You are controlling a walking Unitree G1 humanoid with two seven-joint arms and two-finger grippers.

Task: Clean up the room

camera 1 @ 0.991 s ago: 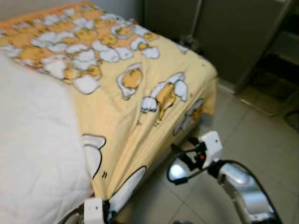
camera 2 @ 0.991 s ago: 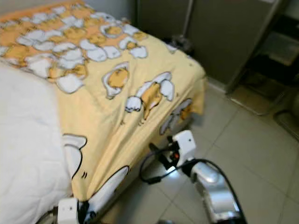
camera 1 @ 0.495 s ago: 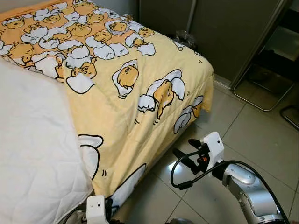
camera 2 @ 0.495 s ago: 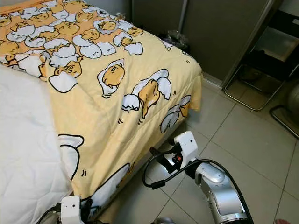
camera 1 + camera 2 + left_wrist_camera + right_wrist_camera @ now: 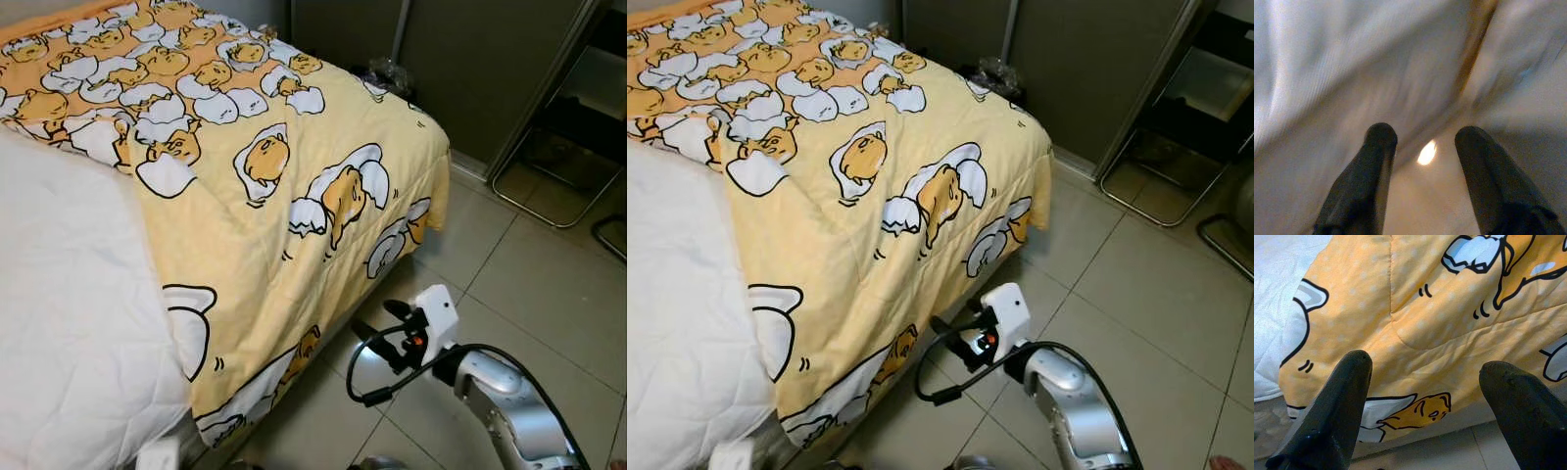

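Observation:
A yellow blanket [image 5: 274, 196] printed with egg characters covers the bed and hangs over its near side and foot end. Beside it lies a white quilted cover [image 5: 69, 294]. My right gripper [image 5: 384, 328] is low over the tiled floor, next to the blanket's hanging edge. In the right wrist view it [image 5: 1427, 364] is open, pointing at the blanket's lower hem [image 5: 1415, 416] and holding nothing. My left gripper [image 5: 1425, 134] is open too, its black fingers [image 5: 1376, 147] in front of blurred white fabric. Its wrist [image 5: 162, 455] peeks in at the picture's bottom edge.
Dark wardrobe doors [image 5: 470, 69] stand beyond the foot of the bed. A metal rack frame [image 5: 549, 196] is at the right. A crumpled clear bag [image 5: 384, 73] lies on the floor by the bed's far corner. Beige floor tiles [image 5: 529, 284] stretch to my right.
The left wrist has dropped toward the picture's bottom edge, and the blanket's near hem now hangs lower, showing another egg figure. The right gripper has shifted slightly toward the bed.

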